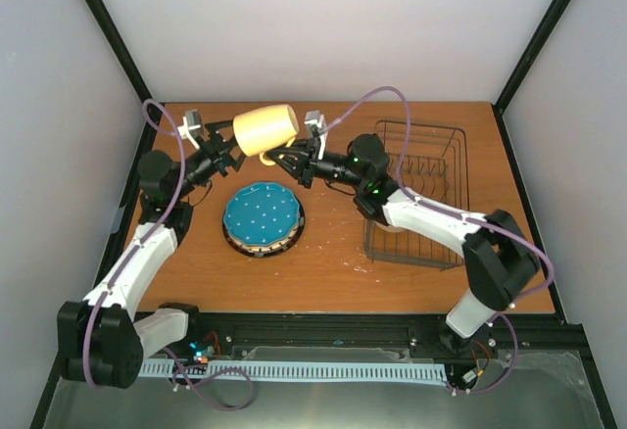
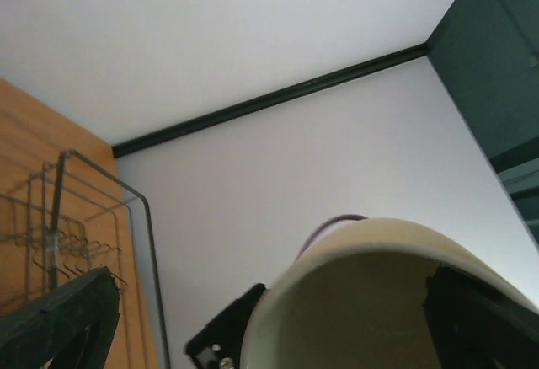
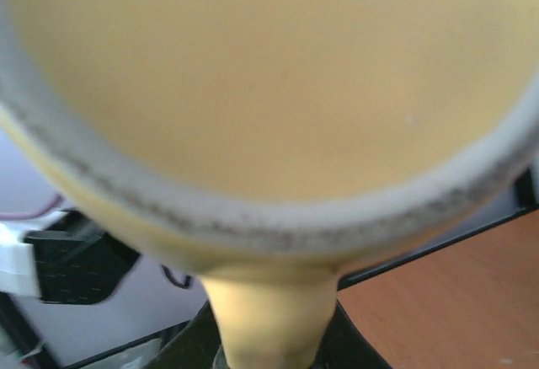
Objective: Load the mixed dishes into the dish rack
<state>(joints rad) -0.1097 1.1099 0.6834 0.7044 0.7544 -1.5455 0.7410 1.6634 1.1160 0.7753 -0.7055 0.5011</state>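
Over the table (image 1: 333,264), left of the rack (image 1: 438,168), the mug (image 1: 265,128) hung by its handle in the clamped right gripper (image 1: 282,162), while the left gripper (image 1: 227,159) stood wide apart, one finger inside the mouth, and likely needed to back clear before any swing rackward.

— Both arms are reaching toward the middle: left arm (image 1: 137,258) angled up and in, right arm (image 1: 431,215) stretched far across!
— Right gripper (image 1: 284,162) is clamped on the mug (image 1: 265,128) handle. Left gripper (image 1: 227,162) faces it, fingers spread wide.
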